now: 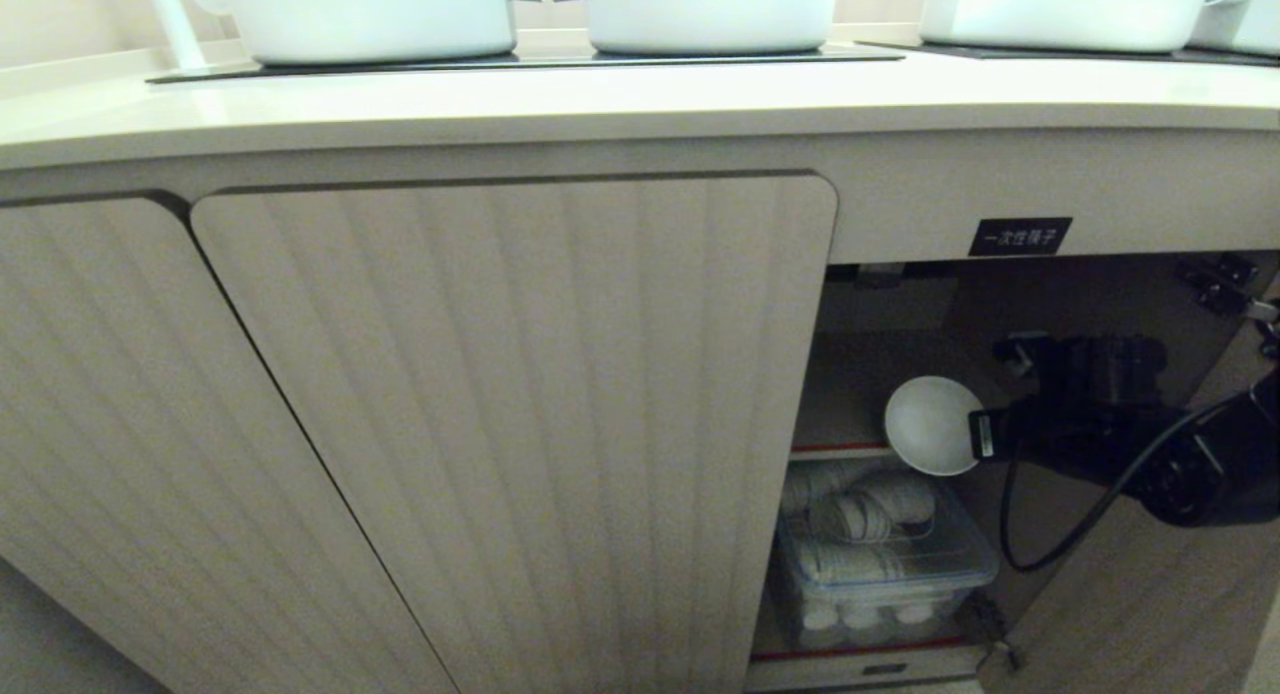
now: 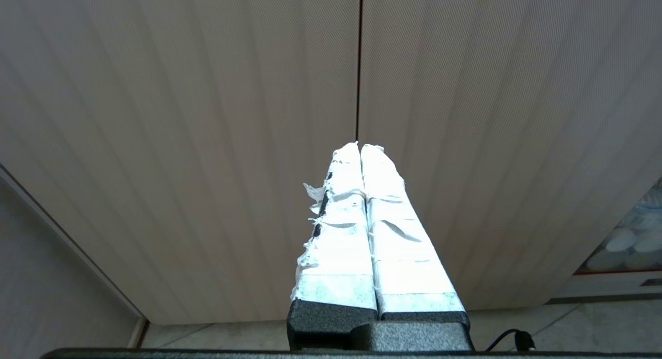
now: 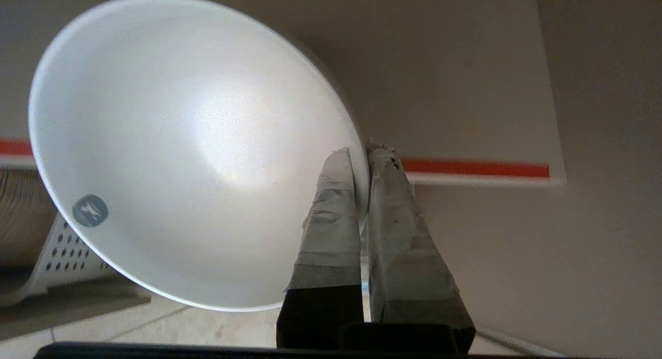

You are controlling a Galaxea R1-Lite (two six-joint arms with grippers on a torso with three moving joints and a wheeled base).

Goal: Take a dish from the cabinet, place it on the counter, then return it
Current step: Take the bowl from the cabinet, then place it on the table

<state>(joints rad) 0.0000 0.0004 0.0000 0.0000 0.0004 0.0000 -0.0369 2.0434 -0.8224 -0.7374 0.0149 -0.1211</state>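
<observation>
While the right gripper (image 3: 364,157) has its fingers clamped on the rim of the dish (image 1: 930,426) inside the open cabinet (image 1: 520,424), it should lift gently, keep clear of the shelf, then go up to the worktop (image 1: 600,104). The left gripper (image 2: 360,148) waits, fingers together.

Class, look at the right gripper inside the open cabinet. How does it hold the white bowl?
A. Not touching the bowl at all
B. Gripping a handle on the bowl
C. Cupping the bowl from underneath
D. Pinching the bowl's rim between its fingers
D: in the right wrist view the right gripper is closed on the rim of the bowl, one finger inside and one outside.
</observation>
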